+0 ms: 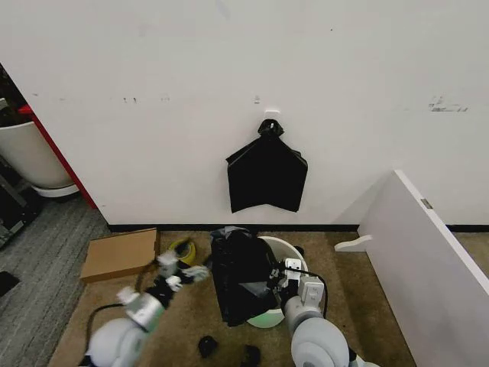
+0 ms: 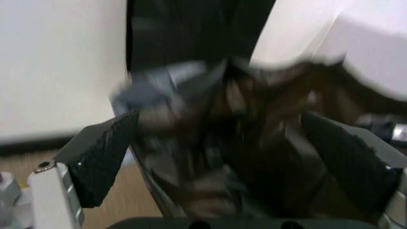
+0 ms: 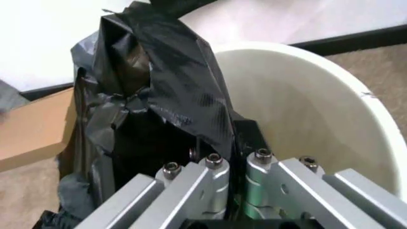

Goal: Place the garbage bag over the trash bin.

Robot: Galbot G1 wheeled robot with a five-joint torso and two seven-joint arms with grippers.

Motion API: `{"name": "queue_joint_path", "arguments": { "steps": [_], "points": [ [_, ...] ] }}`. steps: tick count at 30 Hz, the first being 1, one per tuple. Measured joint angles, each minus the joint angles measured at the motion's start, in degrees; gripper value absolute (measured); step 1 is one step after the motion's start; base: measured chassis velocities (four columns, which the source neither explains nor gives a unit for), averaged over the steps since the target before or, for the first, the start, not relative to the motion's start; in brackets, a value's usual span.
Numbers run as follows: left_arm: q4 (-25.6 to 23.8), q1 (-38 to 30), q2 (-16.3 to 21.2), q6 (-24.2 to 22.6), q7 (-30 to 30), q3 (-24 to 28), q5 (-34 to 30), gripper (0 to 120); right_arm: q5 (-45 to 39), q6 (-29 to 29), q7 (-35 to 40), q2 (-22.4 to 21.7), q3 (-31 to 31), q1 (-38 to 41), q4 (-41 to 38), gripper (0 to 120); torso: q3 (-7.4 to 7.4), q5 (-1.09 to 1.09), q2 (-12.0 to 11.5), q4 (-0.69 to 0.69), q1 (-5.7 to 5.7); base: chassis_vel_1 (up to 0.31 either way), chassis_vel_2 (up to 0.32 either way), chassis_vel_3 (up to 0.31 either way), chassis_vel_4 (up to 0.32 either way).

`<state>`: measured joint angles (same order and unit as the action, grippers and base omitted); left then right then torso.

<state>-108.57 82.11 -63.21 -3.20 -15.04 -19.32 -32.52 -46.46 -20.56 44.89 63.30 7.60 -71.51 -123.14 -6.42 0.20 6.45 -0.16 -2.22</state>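
Right tool [image 3: 219,164] sits at the near rim of the trash bin [image 1: 286,252], its fingers pinched together on a fold of the garbage bag [image 1: 241,275], which rises directly in front of it. Left tool [image 1: 183,271] is out to the left of the bag, just beside its edge; from its wrist view the two ribbed pads [image 2: 105,157] stand wide apart with crumpled black plastic between them, gripping nothing that I can make out. The bag stands upright, its long axis vertical, draped down the bin's left side from above the rim to the carpet. What shows of the bin's cream inside is bare. Beyond, a flat cardboard box [image 1: 121,254] lies on the floor, and another black bag [image 1: 266,177] hangs on the wall.
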Motion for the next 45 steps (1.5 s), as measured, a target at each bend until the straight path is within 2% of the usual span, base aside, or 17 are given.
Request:
{"name": "queue_joint_path", "arguments": {
  "steps": [2, 10, 12, 16, 18, 20, 23, 32, 45],
  "points": [
    [-1.59, -0.82, 1.12, -5.01, 5.52, 3.37, 0.00, 100, -0.94, -0.16, -0.94, -0.52, -0.76, 0.08, 0.02, 0, 0.00, -0.01, 0.00, 0.01, 0.00, 0.000, 0.000, 0.000, 0.000],
    [-4.94, -2.33, 1.91, -13.18, 15.72, 7.96, -1.72, 100, -3.28, -2.05, -4.30, -2.20, -3.55, 0.77, 0.91, 0, 0.00, 0.00, 0.00, 0.01, 0.00, 0.000, 0.000, 0.000, 0.000],
    [-6.87, -3.07, 1.56, -17.69, 20.63, 9.90, -2.90, 100, -4.59, -3.88, -7.98, -3.30, -5.70, 1.26, 2.15, 0, 0.00, -0.01, 0.00, 0.01, 0.00, 0.000, 0.000, 0.000, 0.000],
    [-8.21, -3.74, 0.96, -20.57, 24.14, 11.29, -3.28, 100, -5.44, -5.48, -10.77, -3.51, -7.74, 1.71, 3.69, 0, 0.00, 0.00, 0.00, 0.01, 0.00, 0.000, 0.000, 0.000, 0.000],
    [-9.52, -4.70, -0.09, -24.15, 31.44, 13.48, -5.32, 100, -6.05, -6.33, -12.27, -3.25, -9.22, 2.00, 4.90, 0, 0.00, 0.00, 0.00, 0.01, 0.00, 0.000, 0.000, 0.000, 0.000],
    [-9.58, -4.83, -0.30, -24.57, 32.39, 13.76, -5.58, 100, -6.12, -6.41, -12.37, -3.22, -9.32, 2.00, 4.94, 0, 0.00, 0.00, 0.00, 0.01, 0.00, 0.000, 0.000, 0.000, 0.000],
    [-8.80, -6.39, -2.67, -27.55, 38.19, 16.14, -6.26, 100, -6.14, -7.00, -12.65, -3.08, -9.13, 1.49, 4.50, 0, 0.00, -0.01, 0.00, 0.01, 0.00, 0.000, 0.000, 0.000, 0.000],
    [-6.86, -9.98, -5.48, -28.71, 40.33, 17.68, -7.75, 100, -4.48, -7.64, -12.06, -2.36, -7.76, 0.23, 2.65, 0, 0.00, -0.01, 0.00, 0.01, 0.00, 0.000, 0.000, 0.000, 0.000],
    [0.13, -15.73, -7.22, -30.48, 43.91, 19.71, -8.73, 100, -3.69, -7.84, -10.75, -2.03, -7.43, -0.67, 0.59, 0, 0.00, -0.01, 0.00, 0.01, 0.00, 0.000, 0.000, 0.000, 0.000]
  ]
}}
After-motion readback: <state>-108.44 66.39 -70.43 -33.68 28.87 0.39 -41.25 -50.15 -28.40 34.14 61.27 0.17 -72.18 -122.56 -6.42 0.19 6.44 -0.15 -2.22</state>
